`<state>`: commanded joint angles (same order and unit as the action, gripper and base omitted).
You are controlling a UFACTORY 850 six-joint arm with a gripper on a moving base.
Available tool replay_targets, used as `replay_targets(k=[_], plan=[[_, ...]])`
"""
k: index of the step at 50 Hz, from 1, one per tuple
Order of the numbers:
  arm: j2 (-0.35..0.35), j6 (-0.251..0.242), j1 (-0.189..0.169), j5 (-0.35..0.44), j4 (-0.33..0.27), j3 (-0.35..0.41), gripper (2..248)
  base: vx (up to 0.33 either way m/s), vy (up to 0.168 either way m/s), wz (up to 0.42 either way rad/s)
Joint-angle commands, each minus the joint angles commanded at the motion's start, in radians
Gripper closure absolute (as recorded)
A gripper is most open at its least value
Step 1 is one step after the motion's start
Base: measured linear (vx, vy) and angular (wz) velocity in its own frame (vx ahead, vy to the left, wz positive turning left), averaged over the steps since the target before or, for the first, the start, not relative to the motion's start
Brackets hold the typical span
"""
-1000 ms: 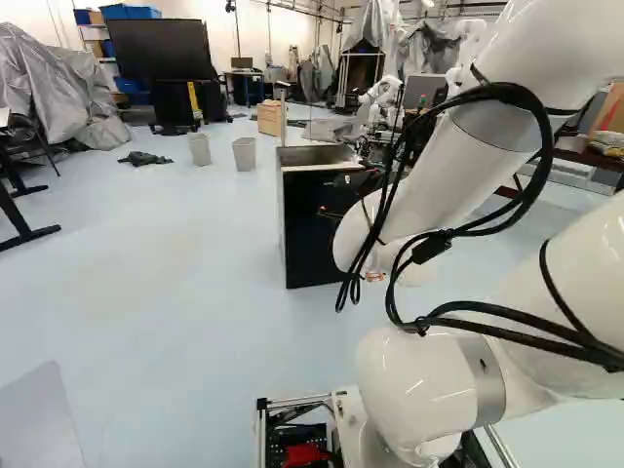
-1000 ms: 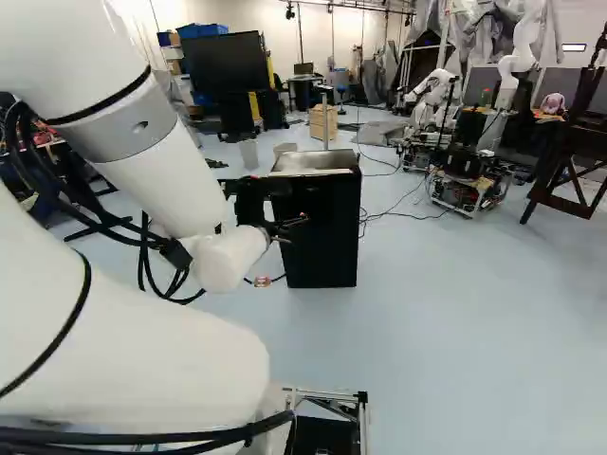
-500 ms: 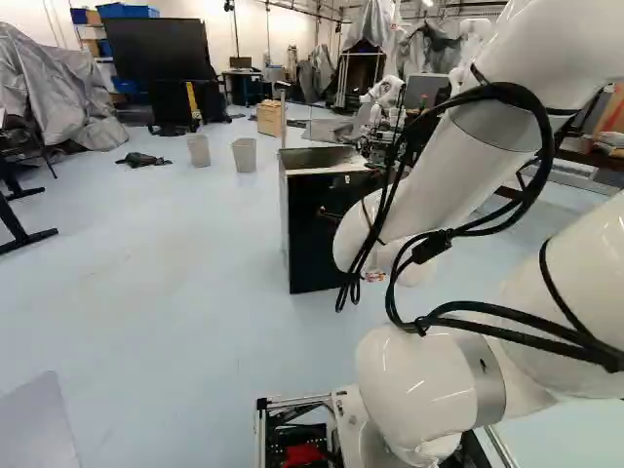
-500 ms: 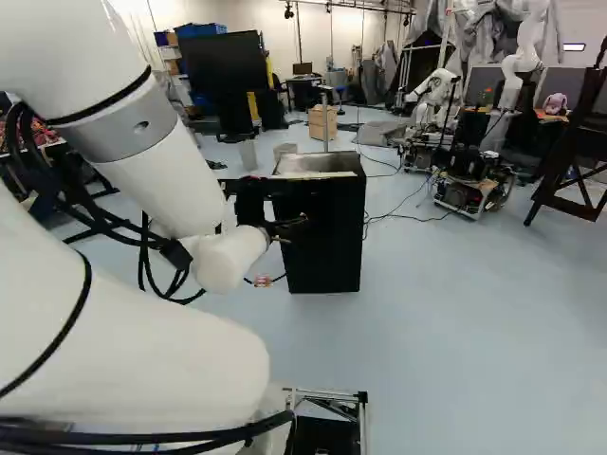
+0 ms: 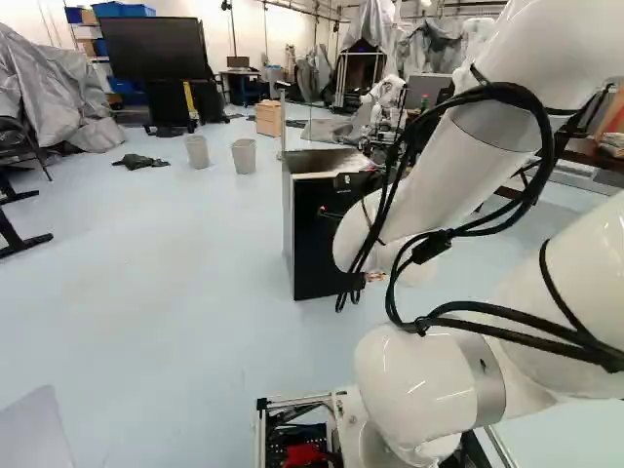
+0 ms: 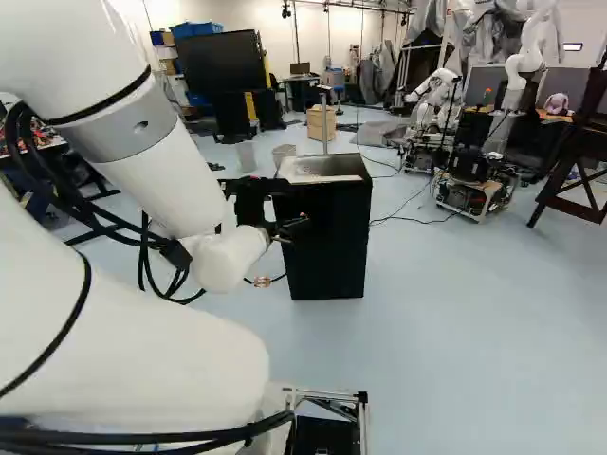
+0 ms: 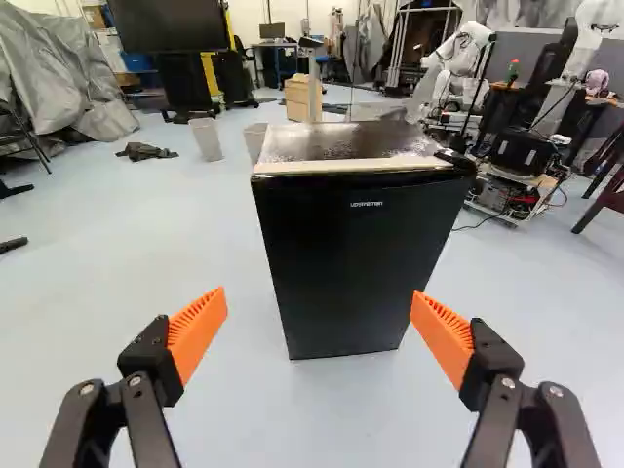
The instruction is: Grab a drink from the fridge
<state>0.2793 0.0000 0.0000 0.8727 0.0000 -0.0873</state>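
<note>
With the fridge (image 7: pixel 351 234) shut, only at the approach, by the look of it. Left to do: get nearer, open the door (image 7: pixel 336 292), find a drink and lift it out. Black, boxy and upright on the floor (image 7: pixel 234 409), with a scuffed, shiny top (image 7: pixel 341 139) and pale front edge (image 7: pixel 341 166). Placed ahead of the gripper (image 7: pixel 319 304), apart from it. Spread wide there, with orange pads (image 7: pixel 198 330) parted and nothing held. Farther back, two bins (image 7: pixel 207 139) and a wooden crate (image 7: pixel 300 100).
</note>
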Motion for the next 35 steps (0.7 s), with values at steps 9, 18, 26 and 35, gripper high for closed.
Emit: replay_targets(k=[9,18,26,35], plan=[[0.0,0.0,0.0,0.0,0.0,0.0,3,0.094,0.063,-0.02],[0.0,0.0,0.0,0.0,0.0,0.0,3,0.095,0.065,-0.023],[0.0,0.0,0.0,0.0,0.0,0.0,3,0.095,0.065,-0.021],[0.0,0.0,0.0,0.0,0.0,0.0,3,0.089,0.067,-0.021]])
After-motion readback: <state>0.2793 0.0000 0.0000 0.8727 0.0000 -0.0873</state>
